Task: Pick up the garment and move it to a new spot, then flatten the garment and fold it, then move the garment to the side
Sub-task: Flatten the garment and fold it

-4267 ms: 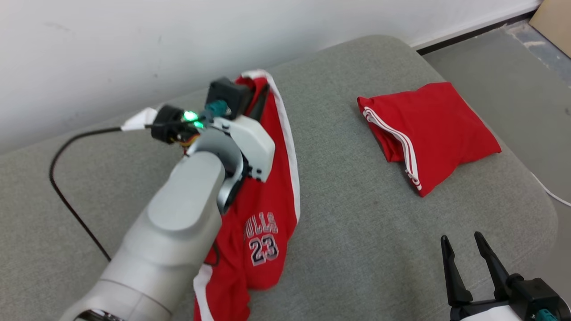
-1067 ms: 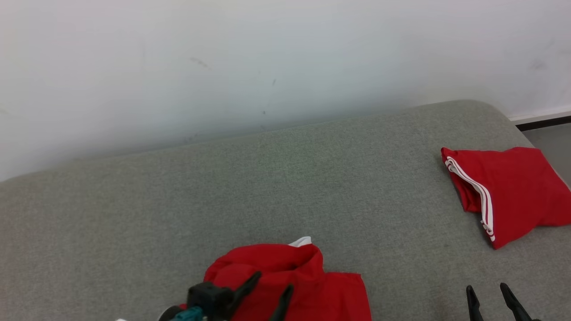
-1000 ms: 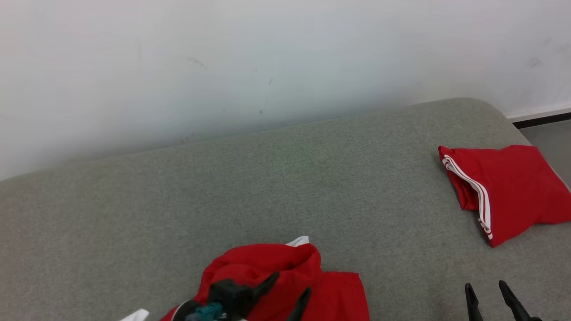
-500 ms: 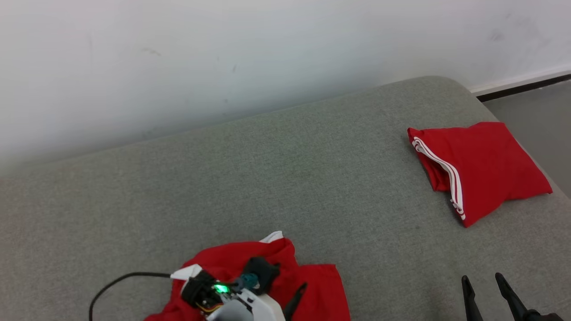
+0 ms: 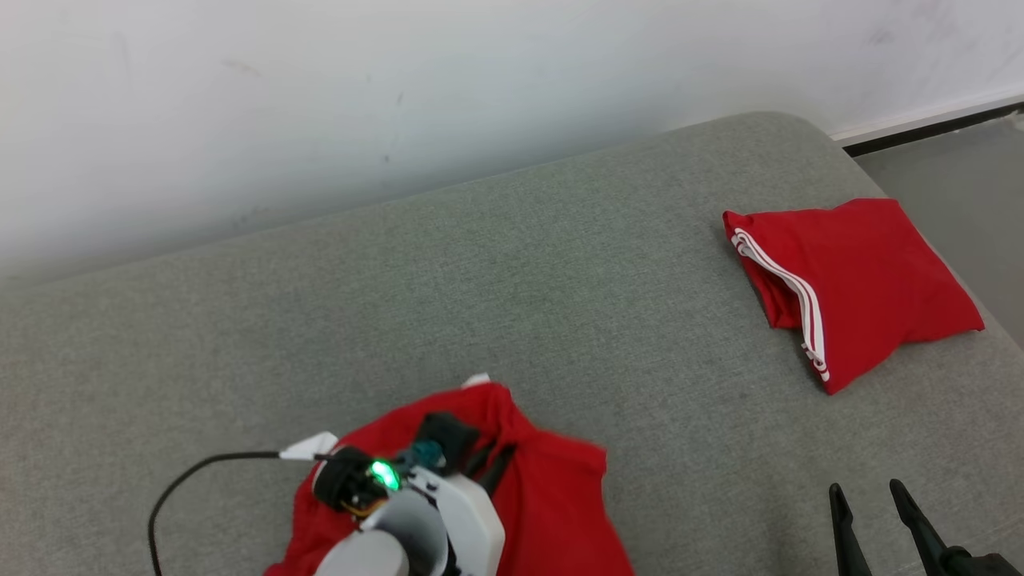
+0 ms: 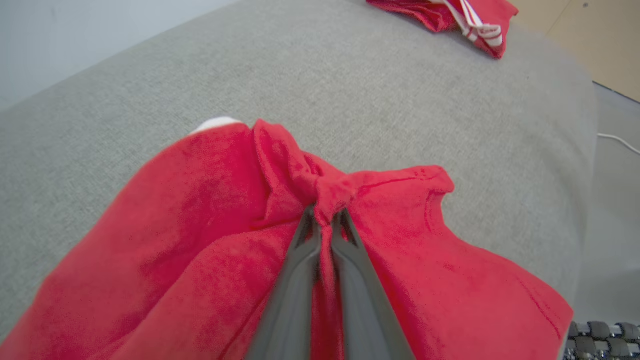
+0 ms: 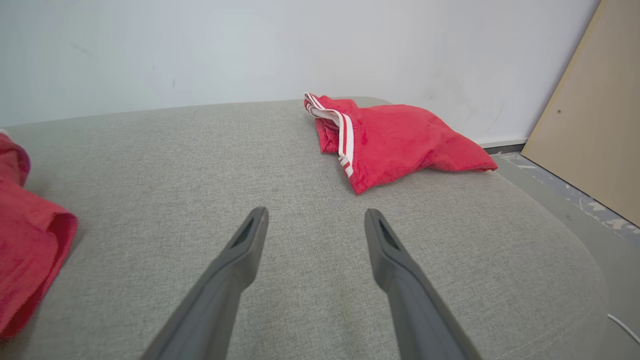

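Note:
The red garment (image 5: 552,496) lies bunched on the grey cushion (image 5: 512,280) at the bottom centre of the head view, a white trim corner poking out at its top. My left gripper (image 5: 490,464) sits on it, shut on a pinched ridge of the cloth. In the left wrist view the two fingers meet on that red fold of the garment (image 6: 200,200), at the left gripper (image 6: 326,216). My right gripper (image 5: 866,494) stands open above bare cushion at the lower right, its fingers (image 7: 250,235) apart with nothing between them. The garment's edge (image 7: 30,235) shows at the far left of the right wrist view.
A second, folded red piece with white stripes (image 5: 856,280) rests near the cushion's right end, also seen as the folded piece (image 7: 400,140). A white wall runs behind the cushion. A black cable (image 5: 192,472) trails from my left wrist. Grey floor (image 5: 952,168) and a tan board (image 7: 595,100) lie to the right.
My left gripper came down onto the red garment and shut on a fold of it. The head camera tilted up, then partly back down, shifting the whole picture. The right gripper stayed open.

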